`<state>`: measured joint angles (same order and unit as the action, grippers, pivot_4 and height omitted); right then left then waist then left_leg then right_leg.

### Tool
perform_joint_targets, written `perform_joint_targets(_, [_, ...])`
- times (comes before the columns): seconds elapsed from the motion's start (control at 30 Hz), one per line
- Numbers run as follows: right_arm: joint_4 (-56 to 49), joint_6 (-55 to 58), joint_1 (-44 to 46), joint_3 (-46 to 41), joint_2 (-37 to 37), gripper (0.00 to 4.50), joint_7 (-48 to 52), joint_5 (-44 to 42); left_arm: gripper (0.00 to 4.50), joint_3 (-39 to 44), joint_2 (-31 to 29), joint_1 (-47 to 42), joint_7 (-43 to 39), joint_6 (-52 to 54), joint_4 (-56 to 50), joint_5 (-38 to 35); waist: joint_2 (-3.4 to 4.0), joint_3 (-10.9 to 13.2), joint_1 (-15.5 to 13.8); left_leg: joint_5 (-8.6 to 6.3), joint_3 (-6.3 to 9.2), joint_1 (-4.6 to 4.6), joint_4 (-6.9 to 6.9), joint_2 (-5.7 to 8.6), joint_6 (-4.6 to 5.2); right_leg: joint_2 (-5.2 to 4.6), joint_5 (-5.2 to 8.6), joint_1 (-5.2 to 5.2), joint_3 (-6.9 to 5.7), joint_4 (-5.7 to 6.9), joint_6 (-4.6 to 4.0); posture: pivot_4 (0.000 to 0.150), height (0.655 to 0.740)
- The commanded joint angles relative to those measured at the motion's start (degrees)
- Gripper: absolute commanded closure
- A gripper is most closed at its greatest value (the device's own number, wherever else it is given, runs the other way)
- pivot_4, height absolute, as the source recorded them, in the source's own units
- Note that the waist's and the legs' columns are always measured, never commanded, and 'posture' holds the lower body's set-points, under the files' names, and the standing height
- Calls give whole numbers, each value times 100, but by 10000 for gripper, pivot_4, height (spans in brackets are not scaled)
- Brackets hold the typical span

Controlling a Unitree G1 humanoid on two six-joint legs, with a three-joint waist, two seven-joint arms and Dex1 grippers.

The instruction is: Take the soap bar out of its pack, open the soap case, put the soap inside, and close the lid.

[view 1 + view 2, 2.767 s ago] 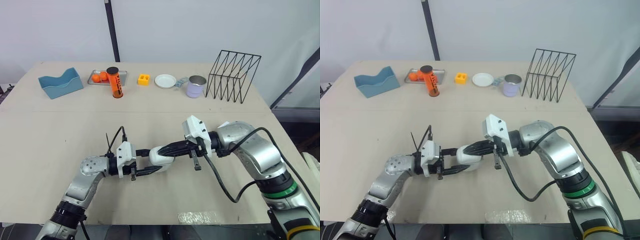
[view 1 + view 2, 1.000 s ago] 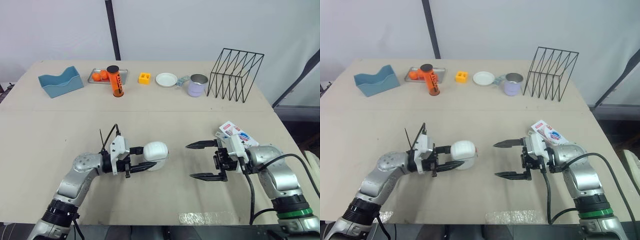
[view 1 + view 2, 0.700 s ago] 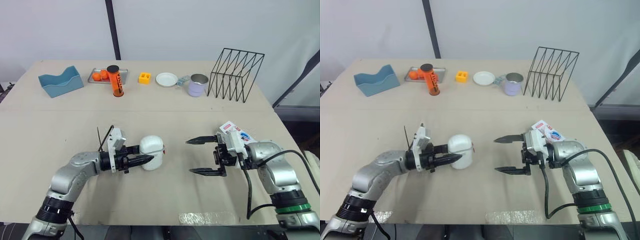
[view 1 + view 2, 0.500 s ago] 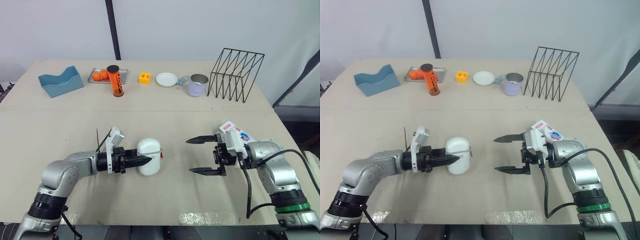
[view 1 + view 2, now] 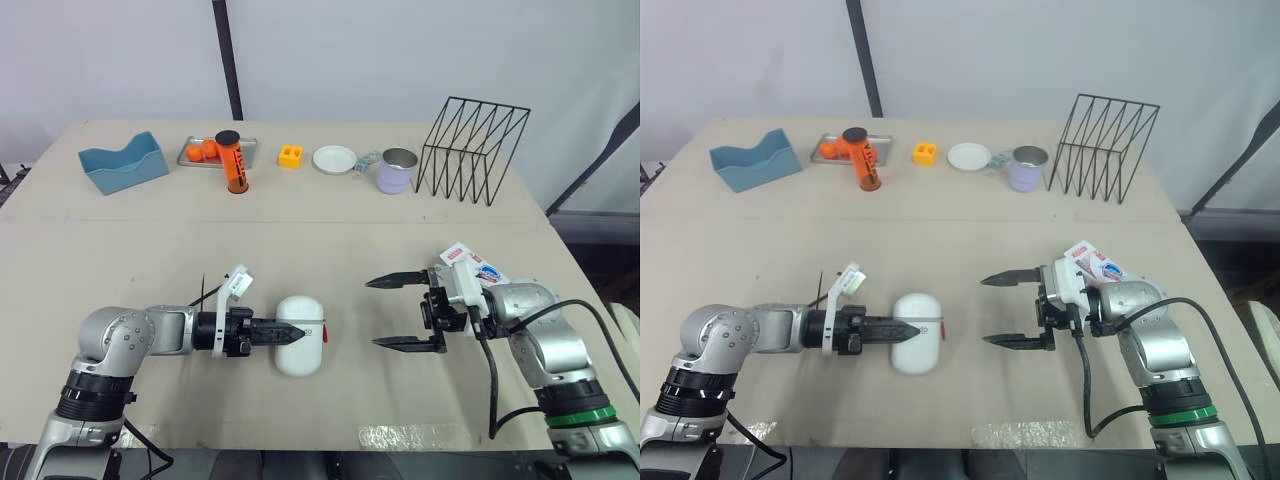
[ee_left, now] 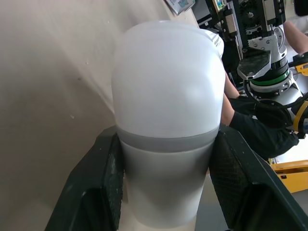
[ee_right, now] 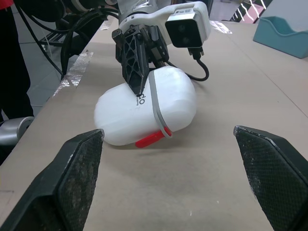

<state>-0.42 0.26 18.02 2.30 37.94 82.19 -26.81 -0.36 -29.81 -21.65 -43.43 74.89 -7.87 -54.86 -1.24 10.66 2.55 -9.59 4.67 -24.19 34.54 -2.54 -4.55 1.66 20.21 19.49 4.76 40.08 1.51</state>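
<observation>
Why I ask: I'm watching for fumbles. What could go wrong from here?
1. The left gripper pinches the smooth, rounded soap case around its middle. A push on its red latch might twist it or slide it across the table.
2. The soap pack lies just behind the open right gripper, beside its wrist. A swing of that arm could sweep it away.

Silver-grey arms (image 5: 545,340) — black cables (image 5: 492,390), green wrist ring (image 5: 578,416)
</observation>
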Motion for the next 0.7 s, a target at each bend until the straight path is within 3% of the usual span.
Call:
perform_joint_targets(0.03, [-327,235,-33,-18,22,322,-28,-197,24945,-252,-38,10,175,-154,86,413,0,-1,-2,0,1,2,0,1,0,-1,0,-3,0,0,0,1500,7400])
perform_joint_targets(0.23, [-368,265,-40,-20,2,322,-35,-140,24945,-456,-139,20,85,-634,236,736,-1,-2,-5,0,2,14,0,5,0,-6,0,-16,-1,-1,1,1500,7400])
perform_joint_targets(0.27, [-364,267,-35,-18,-3,0,-38,-135,15178,-465,-149,13,80,-708,258,762,0,-3,-4,0,1,15,0,6,0,-7,0,-17,-1,-1,1,1500,7400])
perform_joint_targets(0.37, [-357,276,-20,-16,-14,0,-43,-126,4691,-473,-163,-14,16,-842,317,867,1,-3,-4,0,1,15,0,4,0,-3,0,-15,-1,-1,1,1500,7400])
perform_joint_targets(0.43, [-352,278,-15,-16,-14,0,-42,-120,797,-518,-222,-26,-53,-911,314,937,3,-3,-4,0,0,16,-1,4,0,-4,0,-15,0,-1,1,1500,7400])
perform_joint_targets(0.7, [-281,307,10,-35,11,0,-30,-111,797,-639,-709,14,-526,-1282,213,1164,3,-3,12,3,-2,26,-4,-3,-5,6,-1,-17,3,1,1,1500,7400])
